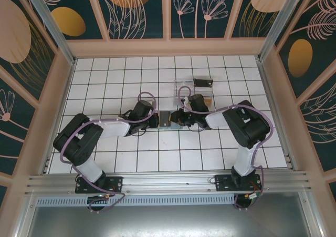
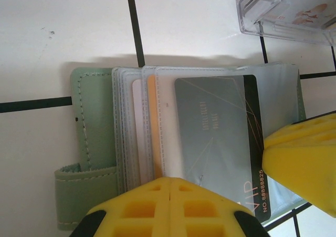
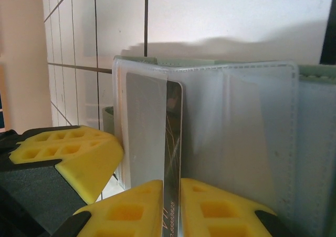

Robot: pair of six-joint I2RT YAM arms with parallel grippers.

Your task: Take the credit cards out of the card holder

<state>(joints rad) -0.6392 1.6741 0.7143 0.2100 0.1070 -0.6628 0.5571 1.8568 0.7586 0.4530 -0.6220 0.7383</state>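
The grey-green card holder (image 1: 165, 119) lies open on the white tiled table between my two grippers. In the left wrist view its green cover (image 2: 94, 121) and clear sleeves show, with a grey VIP credit card (image 2: 215, 126) slid partway out of a sleeve. My left gripper (image 2: 172, 187) is shut with the sleeves pinched between its fingers. My right gripper (image 3: 171, 197) is partly open around the black-striped edge of that credit card (image 3: 147, 126). One right finger (image 2: 302, 163) shows over the card's corner. Other cards sit tucked in the sleeves.
A clear plastic tray (image 1: 191, 90) stands just behind the holder, with a small black box (image 1: 202, 82) at its far right corner. In the left wrist view the tray (image 2: 289, 11) holds printed cards. Wooden walls fence in the table.
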